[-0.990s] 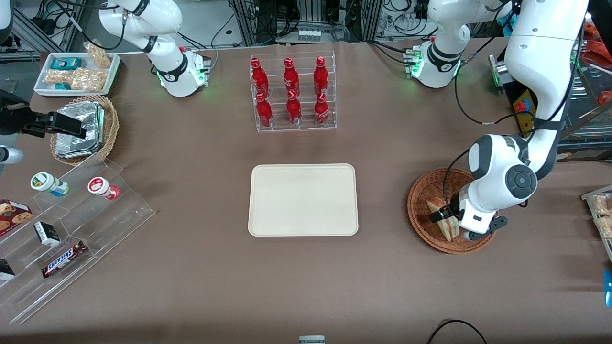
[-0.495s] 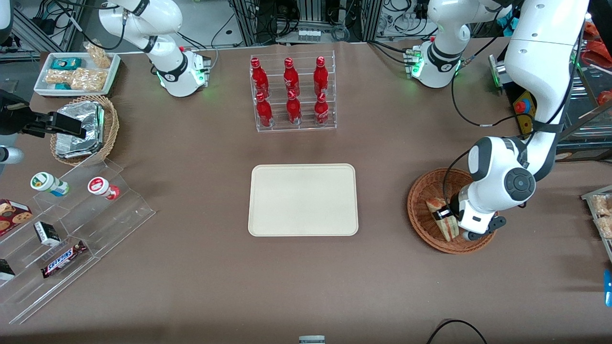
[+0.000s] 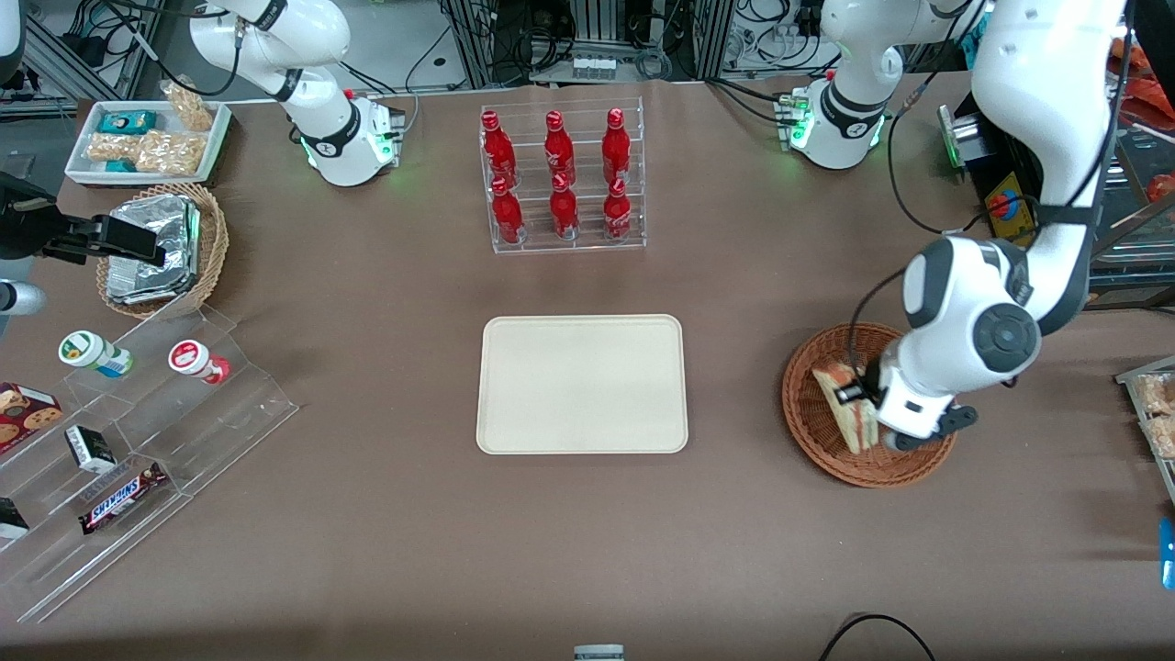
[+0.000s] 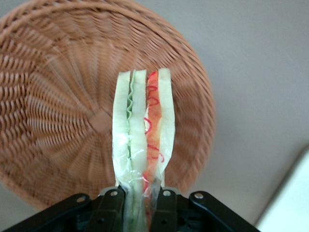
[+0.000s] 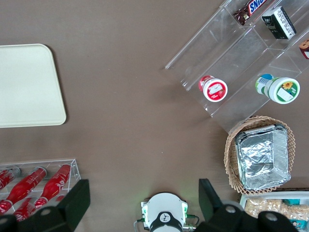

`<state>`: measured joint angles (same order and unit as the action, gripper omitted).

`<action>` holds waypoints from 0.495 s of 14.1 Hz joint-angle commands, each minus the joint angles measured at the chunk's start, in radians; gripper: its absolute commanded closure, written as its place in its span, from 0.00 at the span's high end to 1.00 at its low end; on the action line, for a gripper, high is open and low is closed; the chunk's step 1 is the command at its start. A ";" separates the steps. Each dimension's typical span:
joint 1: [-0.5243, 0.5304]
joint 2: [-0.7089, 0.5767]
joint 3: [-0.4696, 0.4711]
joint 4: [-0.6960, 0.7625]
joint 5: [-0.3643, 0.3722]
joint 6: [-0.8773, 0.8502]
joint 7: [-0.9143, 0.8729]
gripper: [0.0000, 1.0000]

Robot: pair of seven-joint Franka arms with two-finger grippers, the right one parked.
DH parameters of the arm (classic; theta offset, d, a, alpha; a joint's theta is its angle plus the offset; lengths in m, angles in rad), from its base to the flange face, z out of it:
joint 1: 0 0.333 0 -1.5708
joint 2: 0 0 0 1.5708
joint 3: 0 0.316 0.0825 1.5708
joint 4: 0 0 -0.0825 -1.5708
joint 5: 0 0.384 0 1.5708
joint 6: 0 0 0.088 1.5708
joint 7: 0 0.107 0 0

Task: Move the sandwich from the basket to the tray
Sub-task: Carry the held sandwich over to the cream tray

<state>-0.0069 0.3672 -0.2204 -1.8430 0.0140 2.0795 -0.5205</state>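
My left gripper is shut on the sandwich, a clear-wrapped wedge of white bread with a red-orange stripe, and holds it a little above the reddish-brown wicker basket. In the left wrist view the black fingers clamp the sandwich by its narrow end, with the basket below it. The cream-beige tray lies flat at the table's middle, toward the parked arm's end from the basket; it also shows in the right wrist view.
A clear rack of red bottles stands farther from the front camera than the tray. A tan basket with foil packets, a white snack tray and a clear stepped stand with snacks sit toward the parked arm's end.
My gripper has closed on the sandwich and risen with it, lifting it off the basket floor. The arm's wrist has moved up and slightly away from the front camera.
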 commanded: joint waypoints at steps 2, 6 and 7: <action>-0.229 0.036 0.007 0.108 0.011 -0.078 -0.087 0.16; -0.424 0.212 0.007 0.284 0.011 -0.073 -0.241 0.16; -0.451 0.254 0.007 0.335 0.011 -0.073 -0.272 0.17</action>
<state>-0.4042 0.5001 -0.2283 -1.6540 0.0141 2.0282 -0.7367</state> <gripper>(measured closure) 0.833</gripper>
